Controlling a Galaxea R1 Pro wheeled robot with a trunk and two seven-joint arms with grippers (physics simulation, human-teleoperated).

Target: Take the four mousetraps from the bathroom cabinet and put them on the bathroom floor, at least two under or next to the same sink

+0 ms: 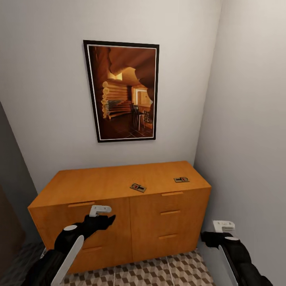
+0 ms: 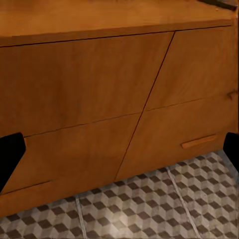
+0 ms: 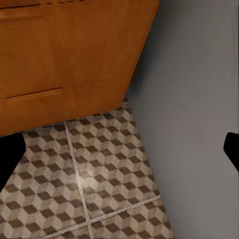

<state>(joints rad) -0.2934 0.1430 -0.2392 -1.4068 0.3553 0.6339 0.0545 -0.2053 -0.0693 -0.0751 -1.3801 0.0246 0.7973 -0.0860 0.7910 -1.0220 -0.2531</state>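
Observation:
The orange-brown cabinet (image 1: 119,206) stands against the back wall in front of me. Two mousetraps lie on its top: one (image 1: 138,187) near the middle front edge, another (image 1: 181,179) toward the right end. My left gripper (image 1: 104,221) hovers before the upper left drawer front, open and empty; its dark fingertips (image 2: 10,154) stand wide apart over the drawer fronts (image 2: 99,99). My right gripper (image 1: 209,237) hangs low beside the cabinet's right end, open, its fingertips (image 3: 10,157) spread above the bathroom floor (image 3: 99,174). The sink is out of view.
A framed picture (image 1: 121,91) hangs above the cabinet. A grey side wall (image 1: 246,139) closes the right, tight against the cabinet's end (image 3: 144,59). A dark panel (image 1: 8,198) borders the left. Cube-patterned tiles (image 1: 159,274) run along the cabinet's foot.

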